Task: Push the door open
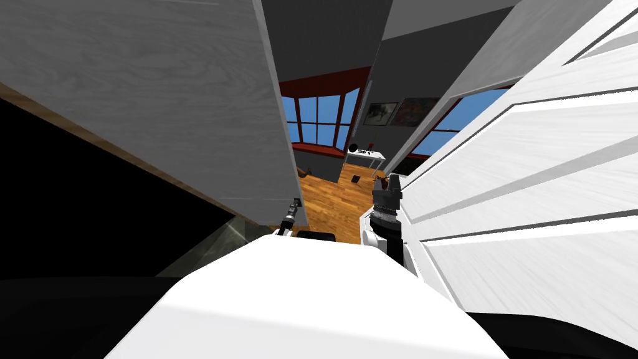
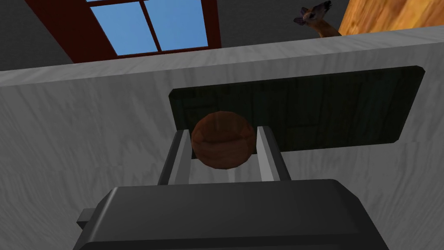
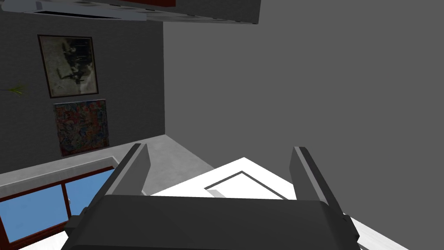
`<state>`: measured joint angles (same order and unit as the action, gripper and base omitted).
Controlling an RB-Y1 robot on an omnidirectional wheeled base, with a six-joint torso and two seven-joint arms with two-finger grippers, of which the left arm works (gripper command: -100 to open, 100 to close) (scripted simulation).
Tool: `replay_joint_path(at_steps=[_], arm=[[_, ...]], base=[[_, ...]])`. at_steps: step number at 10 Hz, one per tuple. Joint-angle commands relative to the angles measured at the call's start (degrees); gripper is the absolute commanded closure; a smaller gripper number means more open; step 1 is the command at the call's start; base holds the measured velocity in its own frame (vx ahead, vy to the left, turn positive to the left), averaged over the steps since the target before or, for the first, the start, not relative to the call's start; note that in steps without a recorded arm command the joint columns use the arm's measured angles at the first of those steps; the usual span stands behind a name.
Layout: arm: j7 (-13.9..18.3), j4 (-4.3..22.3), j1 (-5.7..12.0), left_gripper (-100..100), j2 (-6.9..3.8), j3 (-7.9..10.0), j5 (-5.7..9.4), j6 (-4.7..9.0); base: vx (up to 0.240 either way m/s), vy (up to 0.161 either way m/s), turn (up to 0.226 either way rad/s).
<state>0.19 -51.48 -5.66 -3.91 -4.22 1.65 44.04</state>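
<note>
Grey wood-grained door (image 2: 86, 143), brown wooden knob (image 2: 223, 139)

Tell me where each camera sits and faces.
Head: on my head, looking steeply down and forward; grey door left, white door right; both forearms show.
Left wrist: on the left hand, facing the grey door; left gripper, fingers shut on the brown knob.
Right wrist: on the right hand, looking past the white door; right gripper, fingers open.
Shared: grey door, in head and left wrist.
</note>
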Motion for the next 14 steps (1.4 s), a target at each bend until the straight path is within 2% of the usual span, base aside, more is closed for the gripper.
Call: replay_joint_path(at_steps=[1, 7, 8, 11, 13, 14], arm=[[-0.1, -1.6, -0.6, 100, -0.76, 1.02, 0.41, -0.78], [-1.3, -1.1, 0.02, 100, -1.23, 4.95, 2.22, -1.08], [-0.9, -0.3, 0.19, -100, -0.98, 4.38, 2.23, -0.8], [-0.7, -1.1, -0.14, -100, -0.49, 4.43, 2.58, -1.31], [-0.6, -2.0, -0.49, -100, 0.41, 4.48, 2.95, -1.86], [-0.6, -1.7, -0.34, -100, 0.13, 4.47, 2.85, -1.62]], base=[[0.144, -0.043, 0.013], [0.152, -0.048, 0.071], [-0.044, -0.085, 0.074], [-0.204, -0.09, 0.043], [-0.256, -0.134, 0.075], [-0.13, -0.069, 0.02]])
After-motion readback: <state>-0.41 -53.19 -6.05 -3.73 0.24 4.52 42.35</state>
